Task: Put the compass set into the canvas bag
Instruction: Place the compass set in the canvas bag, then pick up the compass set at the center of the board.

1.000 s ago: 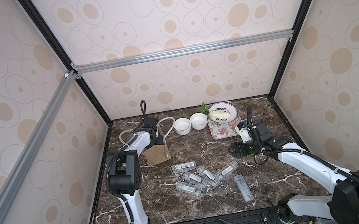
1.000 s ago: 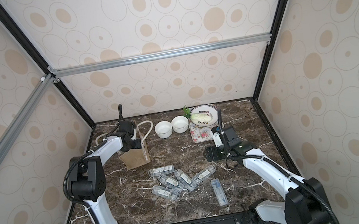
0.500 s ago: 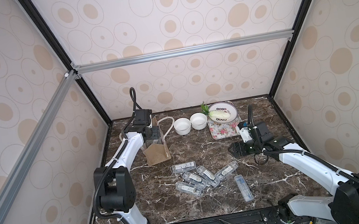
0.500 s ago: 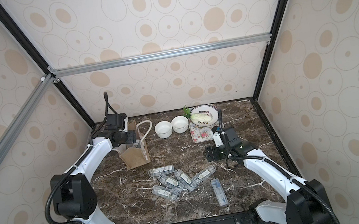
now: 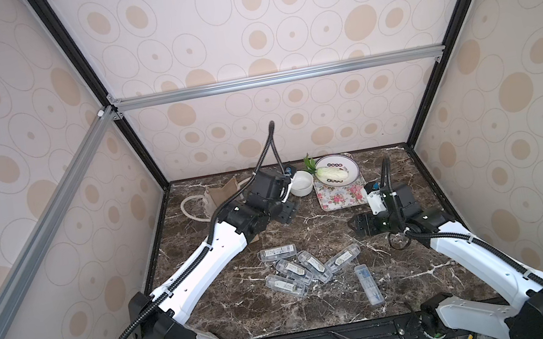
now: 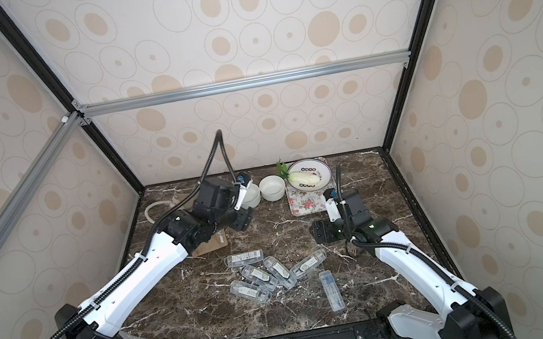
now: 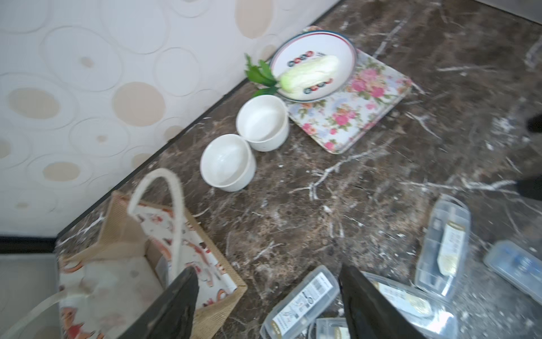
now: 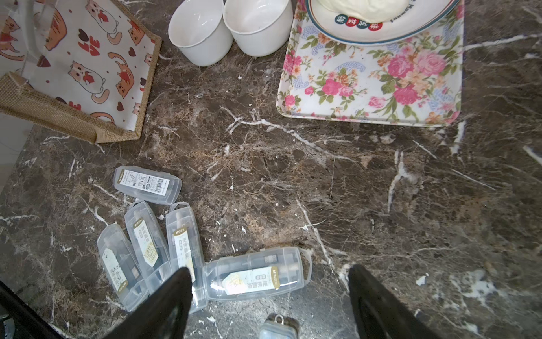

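clock: read on the table (image 5: 250,319) in a top view, 12 at the back wall
bag (image 5: 220,194): at 11, upright, mouth open
cases (image 5: 296,272): clear compass boxes, five bunched just toward 6 of centre, lone case (image 5: 368,284) at 5; all on the table, none gripped
left claw (image 7: 268,273): jaws apart, empty, above the table between bag and cases
right claw (image 8: 269,268): jaws apart, empty, over the end case (image 8: 255,278) on the bunch's 3 side
handling: probably light, stiff, slick plastic
hold: across the short width, mid-length; the lone case and end case look easiest to reach
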